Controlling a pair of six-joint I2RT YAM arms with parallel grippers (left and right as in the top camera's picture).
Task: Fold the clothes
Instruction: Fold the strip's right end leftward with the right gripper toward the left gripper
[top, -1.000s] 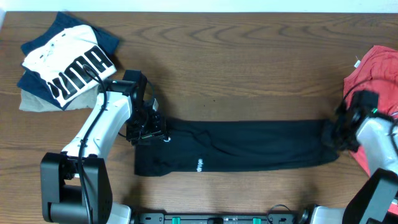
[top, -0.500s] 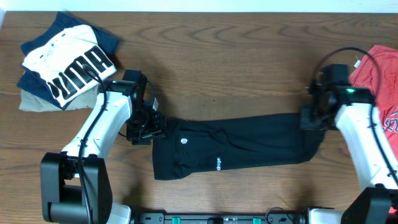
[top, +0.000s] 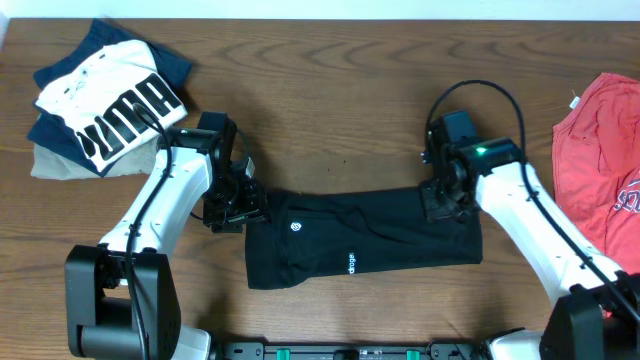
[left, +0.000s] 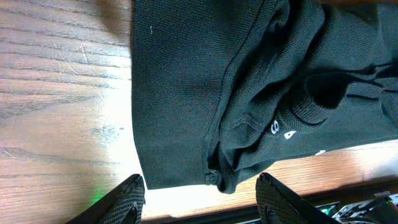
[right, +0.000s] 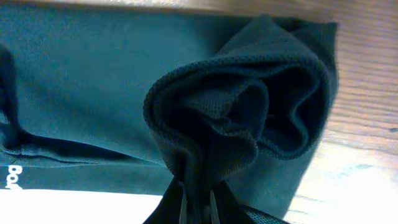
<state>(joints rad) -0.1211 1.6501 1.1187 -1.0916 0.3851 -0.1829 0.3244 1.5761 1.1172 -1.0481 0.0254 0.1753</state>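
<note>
Garment: a black garment (top: 360, 240) lies across the front middle of the wooden table (top: 340, 90), with a small white logo facing up.
Right claw: the right gripper (top: 441, 200) is pinched tight on a bunched fold of fabric at the garment's upper right corner.
Left claw: the left gripper (top: 238, 207) is at the garment's left end, jaws spread apart and gripping nothing.
Other clothes: a white PUMA shirt (top: 110, 105) sits in the far left corner and a red T-shirt (top: 595, 150) at the right edge, both apart from the garment.

right claw (top: 438, 203) | moved left | black garment (top: 340, 245) | right end drawn inward
</note>
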